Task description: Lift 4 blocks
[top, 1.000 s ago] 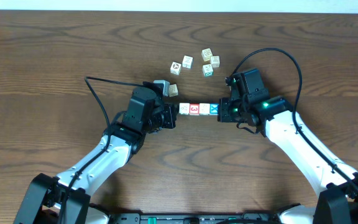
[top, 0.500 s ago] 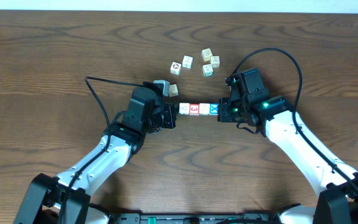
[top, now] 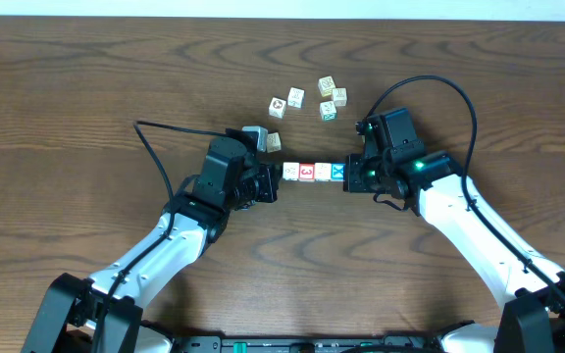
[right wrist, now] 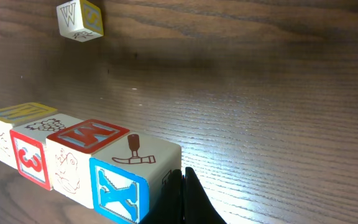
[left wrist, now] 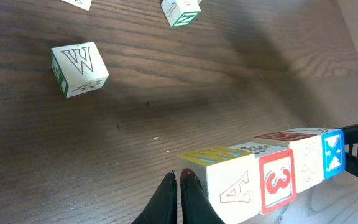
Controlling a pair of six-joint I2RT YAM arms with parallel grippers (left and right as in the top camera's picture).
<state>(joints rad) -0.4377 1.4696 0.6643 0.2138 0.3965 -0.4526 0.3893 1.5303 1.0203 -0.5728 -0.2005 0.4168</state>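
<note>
Your left end effector point(left wrist: 179, 178) is pinched shut with nothing between the fingers. The tips butt against the outer face of the A block point(left wrist: 232, 188). Your right end effector point(right wrist: 182, 177) is closed the same way and empty, tips against the side of the X block point(right wrist: 118, 194).

The four task blocks sit in one straight row between the two tips, face to face. From left to right they are the A block, 3 block point(left wrist: 277, 180), M block point(left wrist: 307, 160) and X block. In the overhead view the row is above mid-worktop point(top: 86, 78), with the left end effector point(top: 275, 180) and right end effector point(top: 350, 176) at its ends. The row is clear of the wood.

Only the wrist views show the yellow top on the A block, the red M top and the hammer drawing on top of the X block. Only the overhead shows both arms and the loose cluster of blocks point(top: 327, 98) behind the row. The W block point(left wrist: 78, 67) stands alone, near the left end effector and apart from the row.
</note>
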